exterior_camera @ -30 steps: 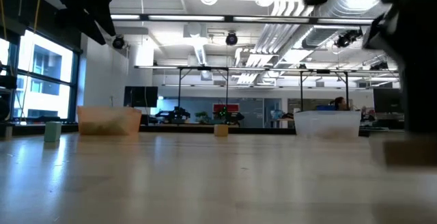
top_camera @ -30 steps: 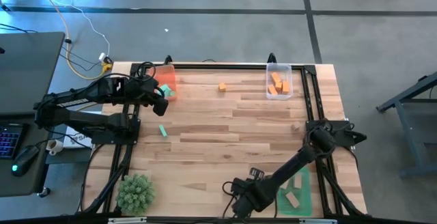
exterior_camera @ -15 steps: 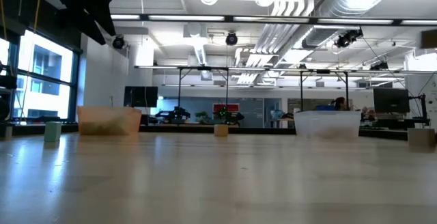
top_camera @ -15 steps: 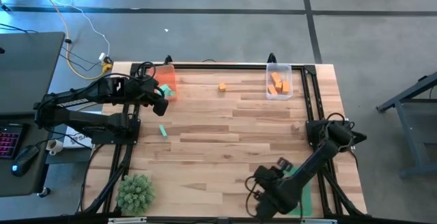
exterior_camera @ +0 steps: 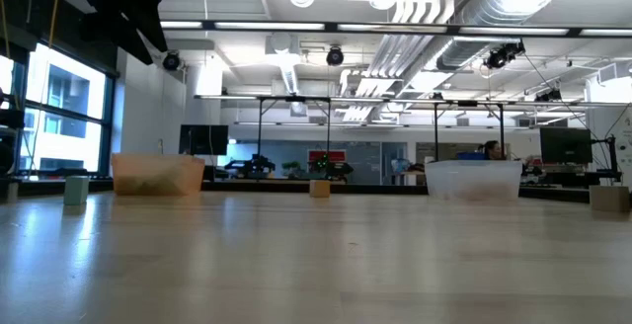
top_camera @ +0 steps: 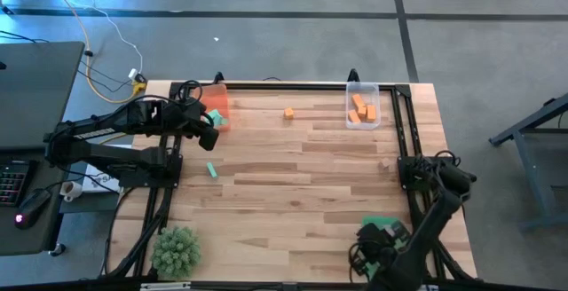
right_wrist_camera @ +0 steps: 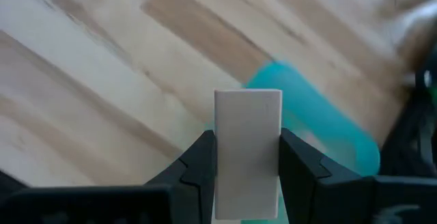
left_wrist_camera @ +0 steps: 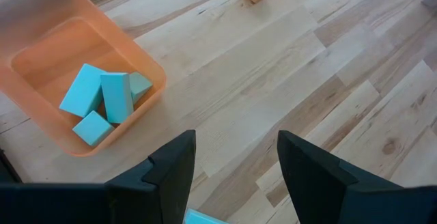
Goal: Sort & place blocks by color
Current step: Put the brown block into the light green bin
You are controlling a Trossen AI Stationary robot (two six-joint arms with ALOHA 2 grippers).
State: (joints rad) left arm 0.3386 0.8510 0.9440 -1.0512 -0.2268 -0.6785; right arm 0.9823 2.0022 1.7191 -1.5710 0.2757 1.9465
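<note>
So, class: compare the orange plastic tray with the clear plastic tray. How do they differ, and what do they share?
Colour: the orange plastic tray is tinted orange; the clear plastic tray is see-through.
Contents: the orange tray holds teal-green wooden blocks; the clear tray holds orange wooden blocks.
Position: the orange tray sits at the table's far left by the left gripper; the clear tray sits far right.
Shared: both are rectangular and hold blocks of one colour.

Robotics lab or open-plan workshop. Indicators: exposed ceiling ducts (exterior_camera: 434, 8), strip lighting, distant workstations, concrete floor (top_camera: 293, 51). Keyboard (top_camera: 11, 184) at 9 o'clock.
</note>
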